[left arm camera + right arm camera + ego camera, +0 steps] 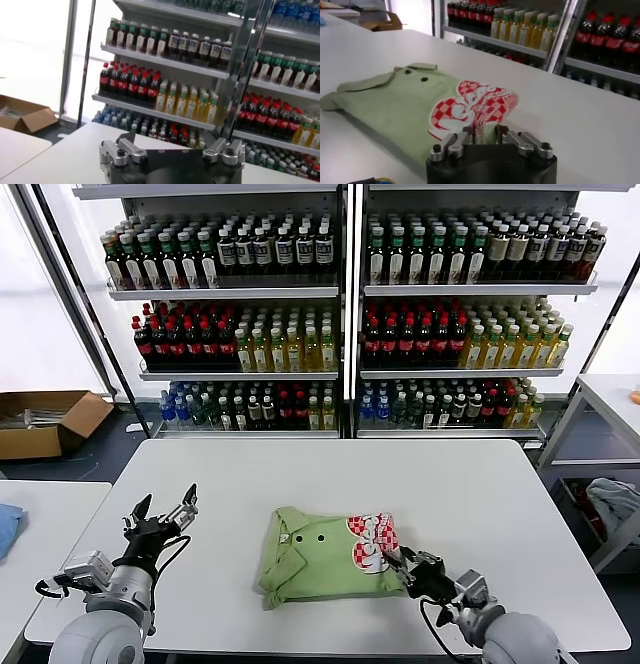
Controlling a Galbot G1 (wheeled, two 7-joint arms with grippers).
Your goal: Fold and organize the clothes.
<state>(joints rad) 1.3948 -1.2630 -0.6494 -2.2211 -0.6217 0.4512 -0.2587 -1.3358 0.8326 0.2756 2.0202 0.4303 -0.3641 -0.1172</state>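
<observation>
Head view puts your right tool [392, 558] at the near right corner of the folded shirt [318, 559], low over the table [330, 474]. In the right wrist view the right tool [486, 134] has its two fingers [468, 134] set close on either side of a raised bit of the shirt's [415, 107] edge, just beside the red-and-white checkered print [470, 107]; you can see cloth between them, but you cannot tell whether they are truly pinching it or only resting against it.

Your left tool [160, 512] is held up off the table at the near left, well apart from the shirt, its fingers spread wide and pointing toward the far side. The left wrist view shows the same: the left tool [170, 150] with its fingers [120, 152] parted and nothing between them.

You will find the shirt lying folded into a compact, roughly square bundle near the middle of the table, a little toward the near edge, with its collar on the left side, two small dark buttons on top and the checkered print on the right side.

Beyond the table's far edge stand shelves of bottles [340, 314]. A cardboard box [45, 422] sits on the floor at the far left.
</observation>
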